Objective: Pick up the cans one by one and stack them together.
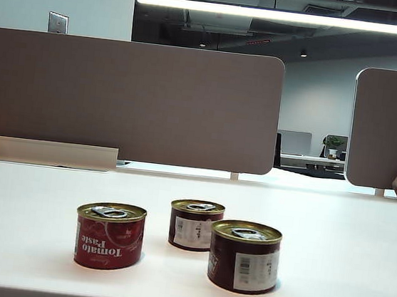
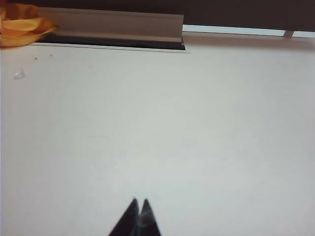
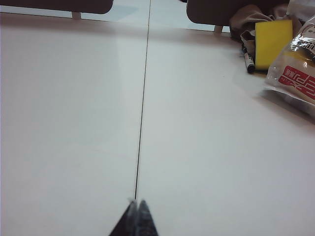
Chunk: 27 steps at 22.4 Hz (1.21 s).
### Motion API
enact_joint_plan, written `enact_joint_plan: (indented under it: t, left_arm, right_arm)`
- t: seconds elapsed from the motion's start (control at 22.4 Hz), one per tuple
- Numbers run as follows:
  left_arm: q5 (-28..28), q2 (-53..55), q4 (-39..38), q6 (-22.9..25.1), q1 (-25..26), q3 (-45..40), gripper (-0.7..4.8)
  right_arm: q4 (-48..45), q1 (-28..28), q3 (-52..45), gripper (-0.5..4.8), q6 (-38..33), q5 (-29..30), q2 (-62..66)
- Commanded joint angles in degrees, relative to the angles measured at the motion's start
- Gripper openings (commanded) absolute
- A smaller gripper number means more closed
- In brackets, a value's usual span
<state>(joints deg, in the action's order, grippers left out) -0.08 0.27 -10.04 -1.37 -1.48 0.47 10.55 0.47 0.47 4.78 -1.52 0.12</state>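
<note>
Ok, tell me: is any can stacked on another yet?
No: the Tomato Paste can, the middle can and the right can each stand apart on the table.

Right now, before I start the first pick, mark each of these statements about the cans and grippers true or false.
1. Three cans stand apart on the table. True.
2. The Tomato Paste can is already stacked on another. False: it stands alone, left of the two maroon cans.
3. The left gripper is shut and empty over bare table. True.
4. The right gripper holds a can. False: it is shut on nothing.
5. All lids face up. True.
</note>
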Motion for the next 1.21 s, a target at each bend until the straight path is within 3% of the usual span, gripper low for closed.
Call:
enact_joint_plan:
  t: [0.04, 0.49, 0.58, 0.67, 0.76, 0.8, 0.85, 0.94, 1.21]
  left_arm:
    - [0.09, 0.04, 0.68, -0.17, 0.02, -0.04, -0.04]
    - [0.35, 0.04, 0.70, -0.68, 0.02, -0.04, -0.04]
    - [1.64, 0.04, 0.74, -6.67, 0.02, 0.17, -0.04]
    - [4.31, 0.04, 1.11, -14.29, 0.02, 1.73, -0.04]
    - [7.06, 0.04, 1.16, -17.57, 0.02, 3.67, -0.04]
    - [10.97, 0.04, 1.14, -20.90, 0.02, 6.14, -0.04]
    - [14.91, 0.04, 1.20, -22.47, 0.02, 8.52, -0.04]
    - [20.41, 0.04, 1.20, -24.48, 0.02, 12.31, -0.04]
    - [38.12, 0.04, 1.44, -29.57, 0.02, 18.93, -0.03]
  right_arm:
    - [0.13, -0.02, -0.17, 0.00, -0.26, 0.02, 0.00]
    - [-0.07, -0.02, -0.17, 0.00, -0.28, 0.20, 0.00]
    - [-0.20, 0.04, -0.17, 0.00, -2.69, 1.14, 0.00]
    - [-3.76, 0.04, -0.15, 0.00, -13.97, 2.14, 0.00]
    - [-8.31, 0.04, -0.15, 0.00, -26.45, 2.82, 0.00]
    - [-13.84, 0.02, -0.15, 0.00, -40.24, 3.96, 0.00]
    - [-18.58, 0.04, -0.15, 0.00, -48.41, 5.33, 0.00]
    - [-25.18, 0.02, -0.15, 0.00, -53.77, 10.19, 0.00]
    - [-44.59, 0.04, -0.15, 0.00, -58.53, 28.37, 0.00]
